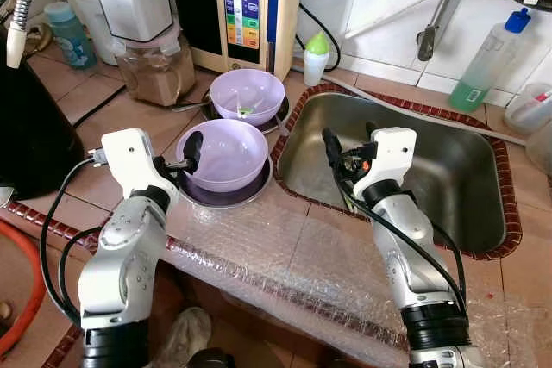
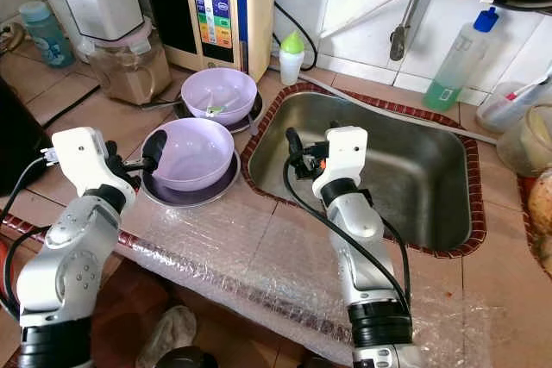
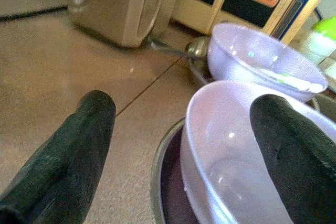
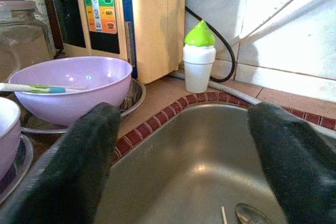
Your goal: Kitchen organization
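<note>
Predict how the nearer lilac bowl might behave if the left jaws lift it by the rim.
The nearer lilac bowl looks like thin plastic, so probably light and not brittle. Its glossy surface may slip in the left gripper, whose jaws straddle the rim. It sits loosely in a metal dish, so it should lift free, though one-sided grip may tilt it.

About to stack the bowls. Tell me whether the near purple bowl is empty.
Empty. The near purple bowl sits upright on a metal plate with a bare interior; the left gripper straddles its rim, fingers open.

Two silver jointed arms with white wrist housings, looping black cables and long black jaws.
</note>
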{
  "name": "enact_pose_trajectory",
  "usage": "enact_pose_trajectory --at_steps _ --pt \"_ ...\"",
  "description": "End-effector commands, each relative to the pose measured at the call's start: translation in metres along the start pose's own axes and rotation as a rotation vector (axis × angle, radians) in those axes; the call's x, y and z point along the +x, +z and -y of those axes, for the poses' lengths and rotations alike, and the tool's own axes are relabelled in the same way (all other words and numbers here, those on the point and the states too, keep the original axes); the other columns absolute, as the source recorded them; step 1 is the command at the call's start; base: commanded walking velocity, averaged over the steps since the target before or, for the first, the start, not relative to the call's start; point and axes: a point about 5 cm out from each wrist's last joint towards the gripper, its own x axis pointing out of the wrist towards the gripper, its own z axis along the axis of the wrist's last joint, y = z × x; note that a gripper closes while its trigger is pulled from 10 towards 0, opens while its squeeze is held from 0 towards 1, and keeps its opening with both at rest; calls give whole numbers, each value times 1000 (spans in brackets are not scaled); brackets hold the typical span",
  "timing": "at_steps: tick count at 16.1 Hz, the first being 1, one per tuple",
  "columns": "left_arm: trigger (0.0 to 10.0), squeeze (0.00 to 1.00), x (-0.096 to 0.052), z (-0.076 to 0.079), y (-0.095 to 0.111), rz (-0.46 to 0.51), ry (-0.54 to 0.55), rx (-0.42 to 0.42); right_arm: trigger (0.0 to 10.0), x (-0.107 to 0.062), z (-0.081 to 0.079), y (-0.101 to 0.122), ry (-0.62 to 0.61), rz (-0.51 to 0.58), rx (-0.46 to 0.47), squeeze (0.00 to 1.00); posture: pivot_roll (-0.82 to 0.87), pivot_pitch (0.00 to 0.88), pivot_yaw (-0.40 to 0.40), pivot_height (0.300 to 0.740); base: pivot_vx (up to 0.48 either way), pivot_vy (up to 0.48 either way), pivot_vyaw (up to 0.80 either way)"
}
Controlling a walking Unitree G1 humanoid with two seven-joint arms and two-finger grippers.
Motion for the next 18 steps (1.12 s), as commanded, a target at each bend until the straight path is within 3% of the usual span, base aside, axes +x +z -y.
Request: enact_pose_trajectory --at_steps 1,2,3,4,7,8,9,10,15,16,18 --pt "10000 1000 2 -1 -1 -32 2 -14 10000 1 0 10 6 42 -10 1000 63 0 4 740 0 0 0" --pt "10000 973 3 -2 -3 -60 -8 -25 10000 1 -1 12 22 49 7 1000 61 0 5 740 0 0 0" --pt "10000 0 4 -2 -7 -110 -20 -26 10000 0 -7 16 79 57 52 333 58 0 8 740 0 0 0" --pt "10000 0 5 -2 -10 -136 -35 -24 10000 0 -13 16 133 47 61 0 57 0 9 740 0 0 0" --pt "10000 0 5 2 -11 -157 -71 -47 10000 -7 -29 10 300 -1 70 0 53 0 12 740 0 0 0" --pt "8588 0 5 2 -11 -162 -75 -42 10000 -9 -30 7 314 -19 78 0 54 0 10 740 0 0 0" --pt "3255 0 6 3 -11 -168 -83 -36 10000 -11 -32 3 340 -47 86 0 54 0 10 740 0 0 0" --pt "0 0 6 4 -11 -180 -98 -33 10000 -13 -37 -1 371 -72 77 0 54 0 12 740 0 0 0" --pt "0 0 5 3 -10 -184 -93 -62 10000 -21 -51 -10 490 -142 86 0 64 0 9 740 0 0 0" --pt "0 0 4 2 -10 -186 -84 -60 10000 -27 -58 -15 582 -197 98 0 66 0 9 740 0 0 0" --pt "0 0 4 2 -10 -185 -80 -59 10000 -30 -61 -17 621 -224 126 0 68 0 3 740 0 0 0"
